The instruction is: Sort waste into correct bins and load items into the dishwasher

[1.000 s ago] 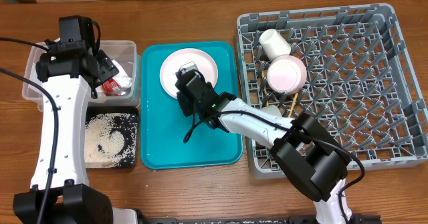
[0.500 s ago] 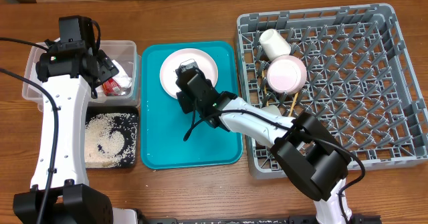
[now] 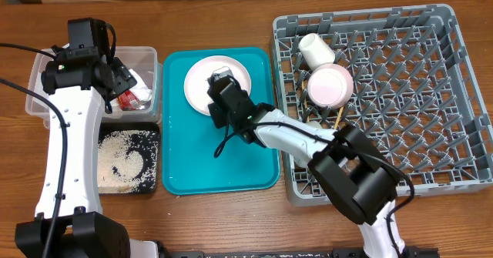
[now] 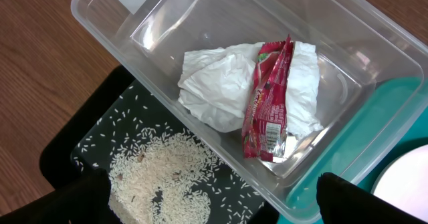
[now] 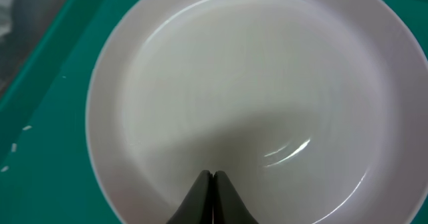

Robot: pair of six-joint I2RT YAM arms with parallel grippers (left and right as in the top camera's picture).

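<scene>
Right gripper (image 5: 212, 176), dark tapered fingers pressed together with no gap, over a plate (image 5: 254, 83); left gripper (image 4: 224, 200), spread wide and holding nothing, above a clear tub (image 4: 134, 23).
Plate: round, glossy, pale, shallow with a raised rim, directly beneath the right fingertips, which sit over its near inner edge; contact cannot be told. Teal tray (image 5: 40, 83): smooth plastic, under the plate. Dish rack (image 3: 400, 135): grey, square, peg grid, to the right of this gripper, holding a tipped cream cup (image 3: 316, 48) and a round pink dish (image 3: 331, 85). Below the left gripper, in the rectangular, transparent tub: crumpled white napkin (image 4: 214, 90) with a red printed wrapper (image 4: 267, 103) lying on it. Just beside the tub: black tray (image 4: 87, 137), shallow, scattered with whitish rice (image 4: 167, 170).
</scene>
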